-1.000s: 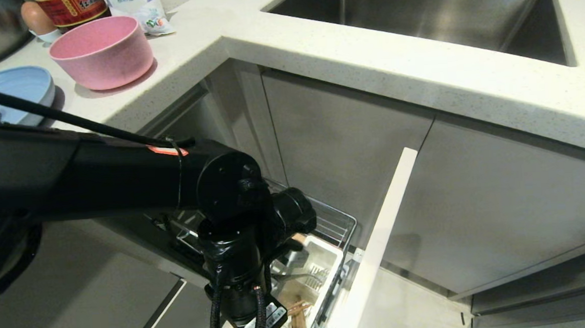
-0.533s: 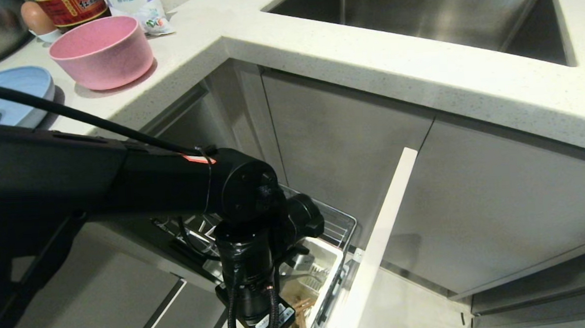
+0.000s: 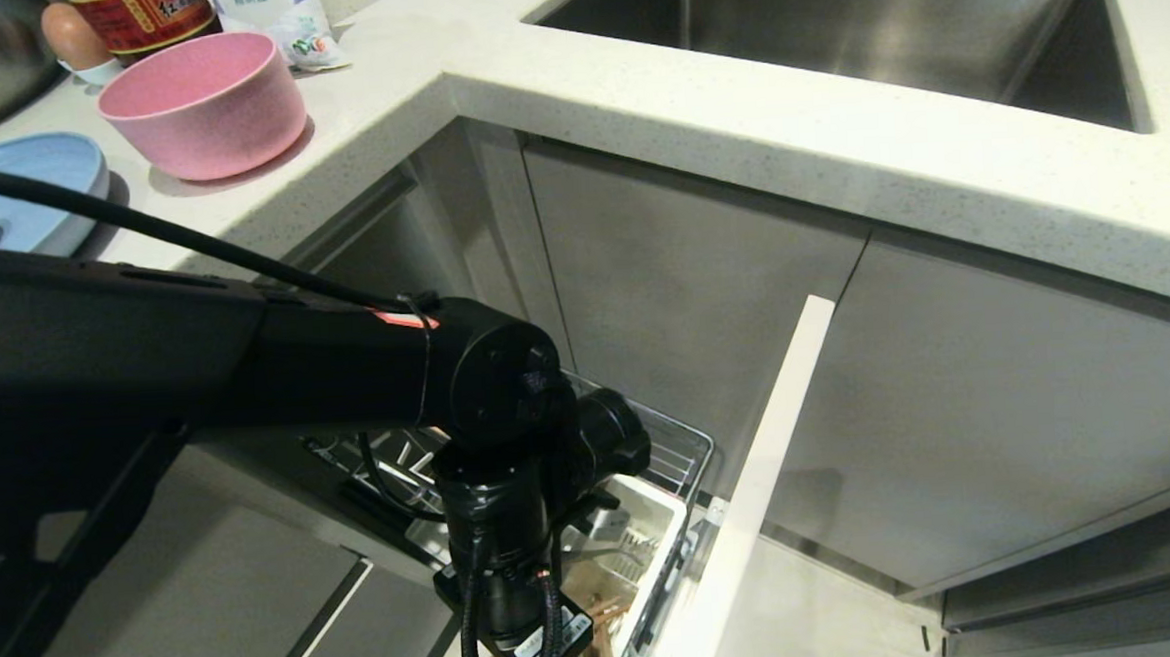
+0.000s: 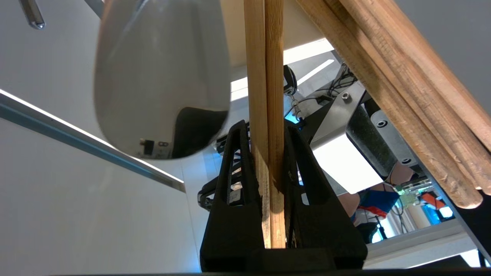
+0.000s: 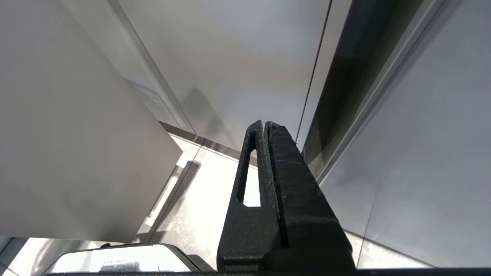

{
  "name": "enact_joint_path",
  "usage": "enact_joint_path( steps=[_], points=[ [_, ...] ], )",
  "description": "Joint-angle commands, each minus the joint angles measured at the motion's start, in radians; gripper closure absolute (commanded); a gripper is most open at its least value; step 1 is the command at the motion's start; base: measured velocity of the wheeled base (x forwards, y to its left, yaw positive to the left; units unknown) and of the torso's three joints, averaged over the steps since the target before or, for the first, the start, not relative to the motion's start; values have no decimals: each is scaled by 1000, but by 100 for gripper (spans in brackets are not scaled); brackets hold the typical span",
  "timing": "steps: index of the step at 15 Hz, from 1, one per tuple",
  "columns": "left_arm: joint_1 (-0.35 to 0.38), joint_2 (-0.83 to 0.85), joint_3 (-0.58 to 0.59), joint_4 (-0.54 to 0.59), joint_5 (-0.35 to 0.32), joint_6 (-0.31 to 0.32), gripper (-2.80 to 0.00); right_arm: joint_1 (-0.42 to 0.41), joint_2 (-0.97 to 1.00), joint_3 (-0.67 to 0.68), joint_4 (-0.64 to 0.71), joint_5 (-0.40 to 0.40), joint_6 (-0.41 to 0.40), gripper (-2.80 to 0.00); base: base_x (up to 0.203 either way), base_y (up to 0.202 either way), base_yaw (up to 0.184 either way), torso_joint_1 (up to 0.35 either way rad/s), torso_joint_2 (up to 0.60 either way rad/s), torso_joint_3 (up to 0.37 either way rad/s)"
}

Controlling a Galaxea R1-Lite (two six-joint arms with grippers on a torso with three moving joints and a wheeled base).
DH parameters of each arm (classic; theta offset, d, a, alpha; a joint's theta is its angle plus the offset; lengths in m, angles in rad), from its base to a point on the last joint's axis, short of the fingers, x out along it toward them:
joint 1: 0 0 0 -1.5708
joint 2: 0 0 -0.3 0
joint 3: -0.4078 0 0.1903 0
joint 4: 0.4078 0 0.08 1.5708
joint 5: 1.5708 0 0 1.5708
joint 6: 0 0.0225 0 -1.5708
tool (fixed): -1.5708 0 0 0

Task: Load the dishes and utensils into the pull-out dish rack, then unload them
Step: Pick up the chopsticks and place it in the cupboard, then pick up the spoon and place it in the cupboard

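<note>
- Left claw grips the chopsticks lengthwise between its fingers, tips pointing down into the pull-out dish rack's white caddy.
- Right claw closed, empty.

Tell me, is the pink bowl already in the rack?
No, the pink bowl sits on the counter, beside the blue plate, well above the rack.

A kitchen, probably a home one: a speckled white countertop holds a steel sink, grey cabinet fronts stand below, and a sauce jar sits behind a pink bowl.
</note>
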Motion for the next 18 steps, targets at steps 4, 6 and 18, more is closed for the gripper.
enact_joint_path(
  steps=[4, 6, 18],
  points=[
    [-2, -8, -2, 8, 2, -10, -280, 0, -4, 0, 0, 0, 0, 0, 0, 0, 0, 0, 0, 0],
    [-2, -8, -3, 8, 2, -11, -280, 0, -4, 0, 0, 0, 0, 0, 0, 0, 0, 0, 0, 0],
    [-4, -184, -3, 9, 9, -47, -280, 0, -3, 0, 0, 0, 0, 0, 0, 0, 0, 0, 0, 0]
  ],
)
